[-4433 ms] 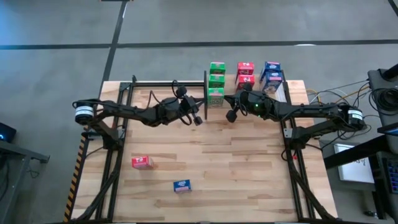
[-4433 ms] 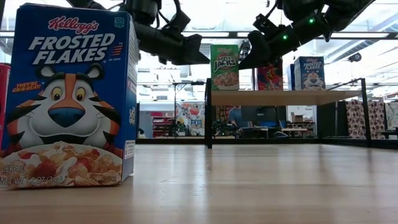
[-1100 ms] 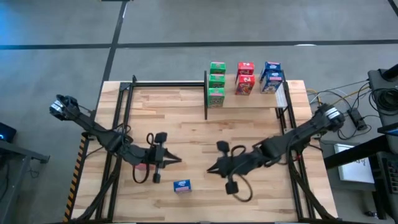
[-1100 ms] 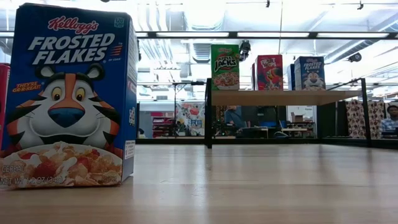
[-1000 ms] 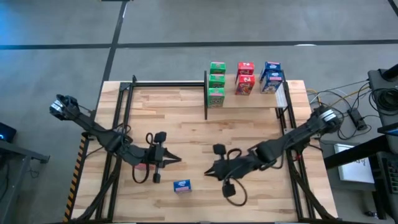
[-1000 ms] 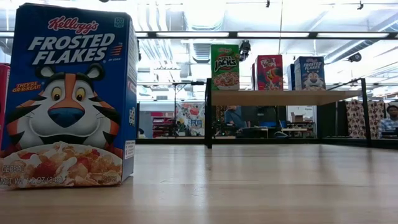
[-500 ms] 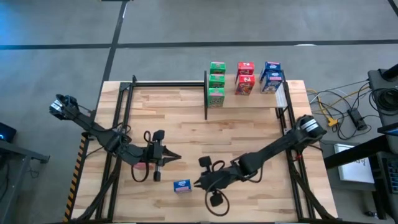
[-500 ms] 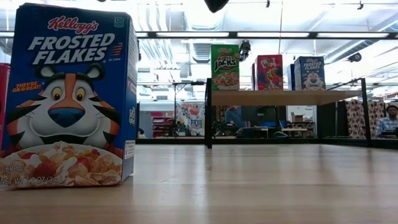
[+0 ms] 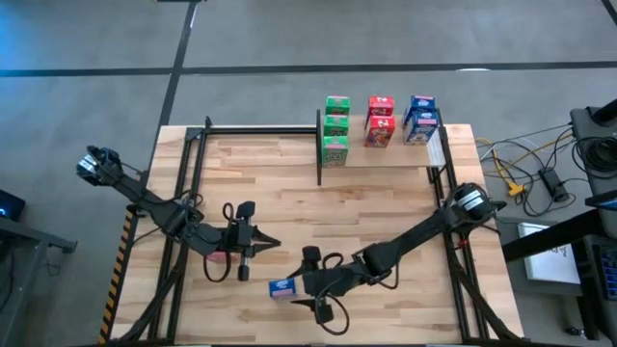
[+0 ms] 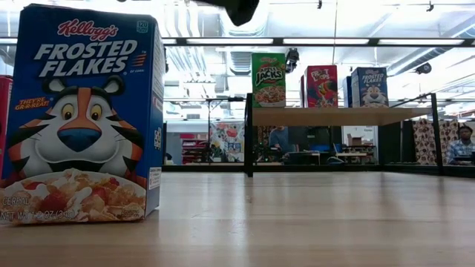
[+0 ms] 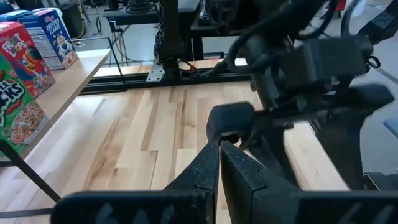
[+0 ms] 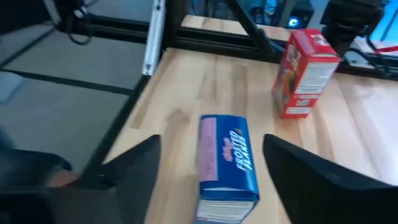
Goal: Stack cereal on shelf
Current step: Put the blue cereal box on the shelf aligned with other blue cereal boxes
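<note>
Blue cereal box (image 12: 227, 167) stands upright between open fingers (image 12: 140, 163).

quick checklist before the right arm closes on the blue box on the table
1. right gripper open: ok, fingers spread either side of the blue box.
2. Blue box between the fingers: ok in the right wrist view; it stands upright on the table.
3. Contact with the box: cannot tell.
4. Neighbours: ok, the red box stands apart from the blue one.
5. left gripper out of the way: ok, shut and off to the side near the red box.
6. Room on the shelf: ok, the blue stack and red stack look shorter than the green stack.
</note>
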You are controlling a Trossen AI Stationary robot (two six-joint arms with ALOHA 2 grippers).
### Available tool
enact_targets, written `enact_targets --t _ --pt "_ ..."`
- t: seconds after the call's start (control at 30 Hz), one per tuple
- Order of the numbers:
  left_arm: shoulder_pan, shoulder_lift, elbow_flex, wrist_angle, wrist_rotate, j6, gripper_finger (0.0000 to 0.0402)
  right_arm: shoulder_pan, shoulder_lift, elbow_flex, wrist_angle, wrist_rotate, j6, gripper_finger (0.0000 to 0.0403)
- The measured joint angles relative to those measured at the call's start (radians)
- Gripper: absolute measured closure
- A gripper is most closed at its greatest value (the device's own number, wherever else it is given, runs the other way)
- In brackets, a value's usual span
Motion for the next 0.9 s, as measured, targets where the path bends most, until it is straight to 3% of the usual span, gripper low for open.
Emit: enact_targets --t 0.13,0.27,0.7,0.9 --pt "0.0 0.0 0.0 0.001 0.0 0.0 0.0401 -0.012 0.034 0.0 0.049 0.005 -0.011 0.0084" --pt "0.0 0.0 0.0 0.003 0.0 0.0 0.0401 -0.034 0.06 0.0 0.06 0.004 -0.01 0.0073" --pt "0.0 0.0 0.0 0.007 0.0 0.0 0.0401 -0.057 0.101 0.0 0.029 -0.086 0.043 0.0081" --pt "0.0 0.0 0.0 0.007 0.0 0.001 0.0401 -0.057 0.1 0.0 0.023 -0.107 0.043 0.0131"
